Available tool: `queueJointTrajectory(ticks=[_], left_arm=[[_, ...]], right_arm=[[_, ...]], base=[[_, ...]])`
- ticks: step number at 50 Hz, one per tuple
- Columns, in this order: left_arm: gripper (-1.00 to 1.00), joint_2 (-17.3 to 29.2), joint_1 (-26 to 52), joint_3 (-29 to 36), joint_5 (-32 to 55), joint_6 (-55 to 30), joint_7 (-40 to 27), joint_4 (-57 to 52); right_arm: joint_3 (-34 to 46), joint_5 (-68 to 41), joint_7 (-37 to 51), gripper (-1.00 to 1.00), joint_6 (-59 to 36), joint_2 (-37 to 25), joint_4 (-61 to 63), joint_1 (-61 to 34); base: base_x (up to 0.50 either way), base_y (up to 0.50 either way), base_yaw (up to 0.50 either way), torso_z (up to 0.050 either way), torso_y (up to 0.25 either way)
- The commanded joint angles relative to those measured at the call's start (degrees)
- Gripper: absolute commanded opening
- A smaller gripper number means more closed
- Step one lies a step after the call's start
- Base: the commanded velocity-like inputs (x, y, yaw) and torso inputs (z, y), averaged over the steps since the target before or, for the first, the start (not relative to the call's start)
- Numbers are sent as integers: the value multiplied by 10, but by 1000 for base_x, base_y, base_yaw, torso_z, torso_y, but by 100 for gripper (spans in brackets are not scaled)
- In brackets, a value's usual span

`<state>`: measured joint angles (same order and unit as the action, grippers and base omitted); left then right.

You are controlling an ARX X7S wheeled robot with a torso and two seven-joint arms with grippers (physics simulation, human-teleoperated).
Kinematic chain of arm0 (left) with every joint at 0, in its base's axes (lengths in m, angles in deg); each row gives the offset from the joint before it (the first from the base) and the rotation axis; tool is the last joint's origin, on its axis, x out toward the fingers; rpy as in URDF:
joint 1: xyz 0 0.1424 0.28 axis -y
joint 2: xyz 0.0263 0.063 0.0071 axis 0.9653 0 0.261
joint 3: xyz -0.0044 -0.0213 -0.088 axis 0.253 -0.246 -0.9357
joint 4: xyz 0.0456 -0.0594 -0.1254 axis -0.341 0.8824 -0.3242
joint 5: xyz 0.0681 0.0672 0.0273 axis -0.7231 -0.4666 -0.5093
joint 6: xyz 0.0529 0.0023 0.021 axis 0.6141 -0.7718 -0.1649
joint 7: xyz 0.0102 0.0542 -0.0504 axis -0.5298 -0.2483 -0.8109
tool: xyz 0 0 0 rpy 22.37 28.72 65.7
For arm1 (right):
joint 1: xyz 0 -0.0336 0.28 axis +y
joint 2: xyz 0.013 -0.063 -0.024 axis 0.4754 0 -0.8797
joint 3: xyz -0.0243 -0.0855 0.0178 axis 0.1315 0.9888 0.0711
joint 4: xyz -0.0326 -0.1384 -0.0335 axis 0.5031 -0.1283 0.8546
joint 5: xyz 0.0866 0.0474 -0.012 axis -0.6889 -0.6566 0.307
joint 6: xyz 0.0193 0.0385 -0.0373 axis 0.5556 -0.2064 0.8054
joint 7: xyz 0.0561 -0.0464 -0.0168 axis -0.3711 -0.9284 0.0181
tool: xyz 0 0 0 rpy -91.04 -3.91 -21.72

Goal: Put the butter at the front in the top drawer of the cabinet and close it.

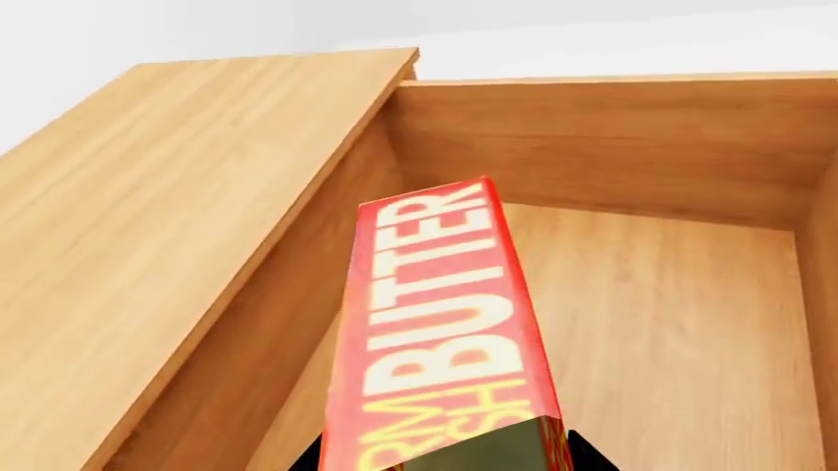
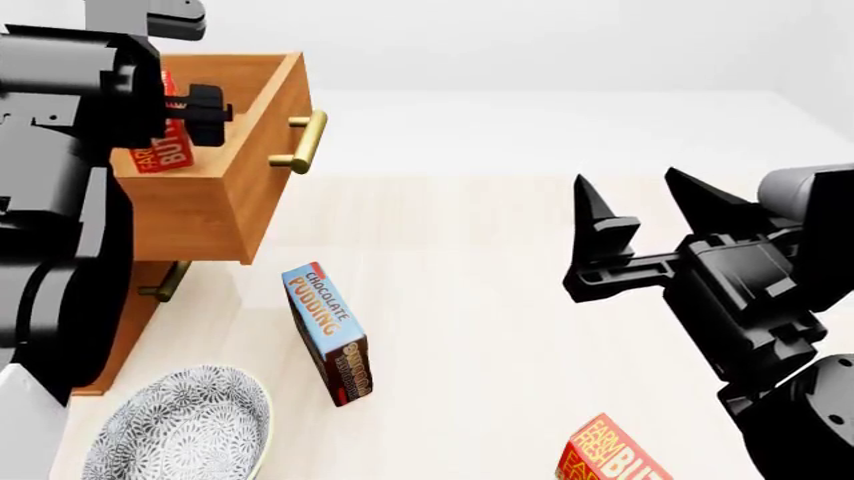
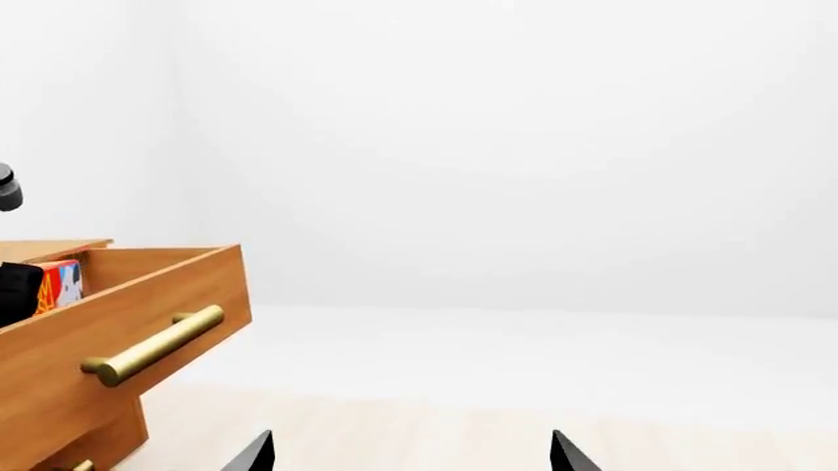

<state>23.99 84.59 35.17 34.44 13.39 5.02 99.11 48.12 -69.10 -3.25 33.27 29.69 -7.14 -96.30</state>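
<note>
The scene is a pale, plain room with a light wood-grain floor [image 2: 454,250] and white walls. The cabinet [image 2: 127,330] stands at the head view's left, and the top drawer [image 2: 220,190] is pulled fully out, its brass bar handle [image 2: 304,142] facing the open floor. The left gripper [image 2: 180,105] is positioned over the drawer opening and is clamped on the butter [image 1: 445,334], a red carton with yellow lettering. The carton hangs inside the drawer's walls, above the bare drawer bottom; contact with the bottom cannot be determined. The right gripper [image 2: 638,215] hovers over the floor well apart from the cabinet, with its two fingers spread wide and nothing between them. A chocolate pudding box [image 2: 330,333] stands on the floor near the cabinet's front. A patterned bowl [image 2: 180,435] rests beside the cabinet's lower corner. A second butter carton [image 2: 614,455] lies on the floor near the right arm.
</note>
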Motion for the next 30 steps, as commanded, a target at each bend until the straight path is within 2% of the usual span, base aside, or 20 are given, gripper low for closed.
queueJointTrajectory(ticks=[1,30], left_arm=[[-100,1,8,12,-12,1,-10,0],[-100,-3,6,-1,-12,0,5,0]], right_arm=[[1,4,-3,100,2,1,-1,4],[-3,5,-4,100,9,0,5,12]], base=[[0,0,0,0,10],[0,0,0,0,1]])
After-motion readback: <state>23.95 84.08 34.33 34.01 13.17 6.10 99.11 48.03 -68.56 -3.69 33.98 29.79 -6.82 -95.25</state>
